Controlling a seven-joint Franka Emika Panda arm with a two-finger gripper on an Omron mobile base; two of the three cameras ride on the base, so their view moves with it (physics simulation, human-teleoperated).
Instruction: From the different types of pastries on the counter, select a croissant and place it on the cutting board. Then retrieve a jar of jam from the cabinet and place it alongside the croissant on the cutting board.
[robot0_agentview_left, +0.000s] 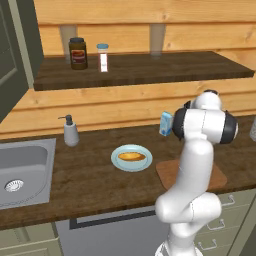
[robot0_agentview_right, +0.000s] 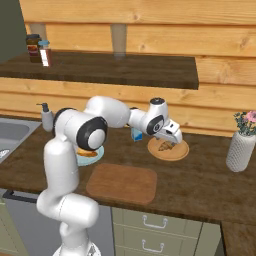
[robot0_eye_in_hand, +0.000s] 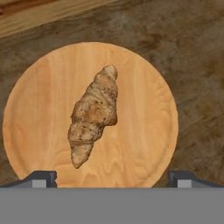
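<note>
Hand (robot0_agentview_right: 172, 141): hovering released, fingers spread wide, just above the croissant (robot0_eye_in_hand: 93, 113) | Croissant: lying on the round wooden plate (robot0_eye_in_hand: 144, 144), on the worktop (robot0_agentview_right: 210, 185) | Cutting board (robot0_agentview_right: 122, 183): resting bare near the front edge, apart from plate | Loaf (robot0_agentview_left: 132, 157): sitting on blue plate (robot0_agentview_left: 120, 165)

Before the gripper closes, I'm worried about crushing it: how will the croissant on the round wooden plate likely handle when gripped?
The croissant looks flaky and lumpy, so probably light and crushable; a gentle squeeze seems wise. Its tapered ends suggest gripping the thicker middle. It lies flat on the round plate, so it is unlikely to roll, though it may slide on the smooth wood.
</note>
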